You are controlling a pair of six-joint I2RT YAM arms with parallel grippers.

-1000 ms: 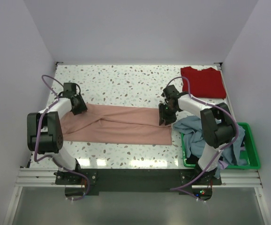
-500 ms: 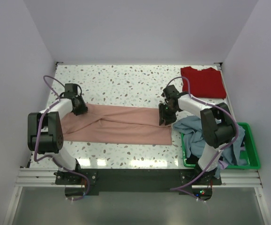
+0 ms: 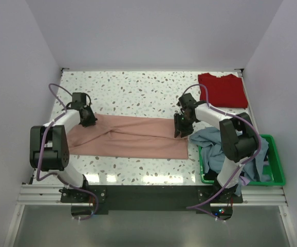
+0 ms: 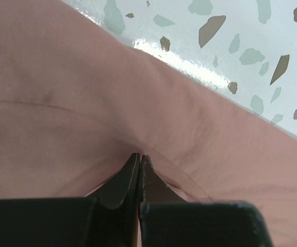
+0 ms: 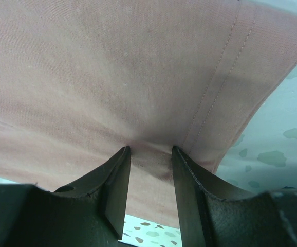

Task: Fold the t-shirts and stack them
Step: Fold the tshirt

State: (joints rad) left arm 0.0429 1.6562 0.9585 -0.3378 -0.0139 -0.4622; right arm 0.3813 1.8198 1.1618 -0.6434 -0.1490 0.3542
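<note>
A dusty salmon-pink t-shirt (image 3: pixel 133 136) lies folded into a long band across the middle of the table. My left gripper (image 3: pixel 89 121) is at its far left edge, shut and pinching a small ridge of the pink cloth (image 4: pixel 61 103); the jaw tips (image 4: pixel 140 157) meet. My right gripper (image 3: pixel 178 131) is at the shirt's far right end near the hem, jaws apart and pressed down on the cloth (image 5: pixel 112 62), with fabric bunched between the fingertips (image 5: pixel 149 152). A deep red t-shirt (image 3: pixel 223 90) lies folded at the back right.
A green plastic basket (image 3: pixel 276 154) stands at the front right, holding a light blue-grey shirt (image 3: pixel 207 139) that spills over its left rim towards the pink shirt. A mauve piece (image 3: pixel 247 177) shows at the basket's front. Walls close in on three sides.
My left gripper has shifted slightly to the right along the shirt's far edge. The right gripper and the shirts have not visibly moved.
</note>
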